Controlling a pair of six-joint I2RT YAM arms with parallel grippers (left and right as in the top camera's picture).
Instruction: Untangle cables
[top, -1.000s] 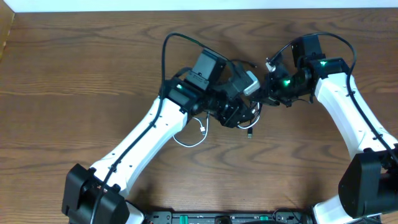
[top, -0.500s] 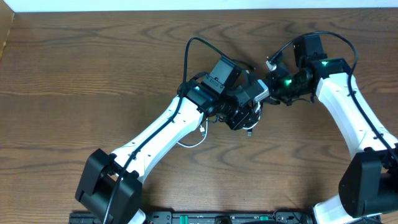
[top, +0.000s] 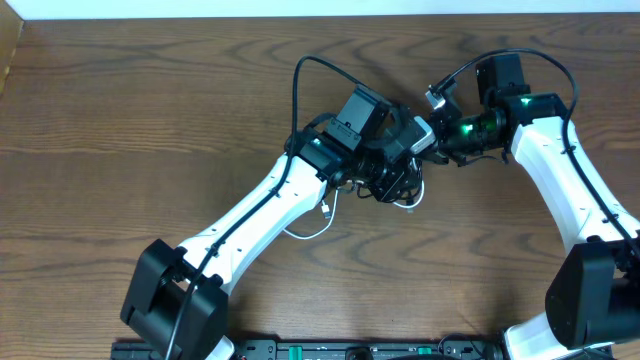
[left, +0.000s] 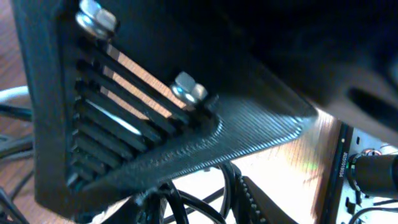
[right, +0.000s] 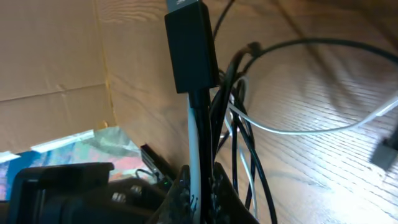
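A tangle of black and white cables (top: 404, 188) lies at mid-table between both arms. My right gripper (top: 436, 140) is shut on a white cable and a black cable, which run up between its fingers (right: 200, 186) to a black connector (right: 189, 50). My left gripper (top: 393, 172) hovers right over the tangle. In the left wrist view its fingers (left: 205, 202) stand apart, with black cable loops (left: 231, 198) crossing between them. A ribbed black part (left: 143, 124) blocks most of that view.
A white cable loop (top: 308, 226) trails out on the wooden table (top: 120, 150) under the left forearm. The two wrists nearly touch. A cardboard wall (right: 50, 68) shows in the right wrist view.
My left arm has swung right and slightly down, bringing its gripper close against the right gripper. The tangle has bunched up under it. The right arm has barely moved.
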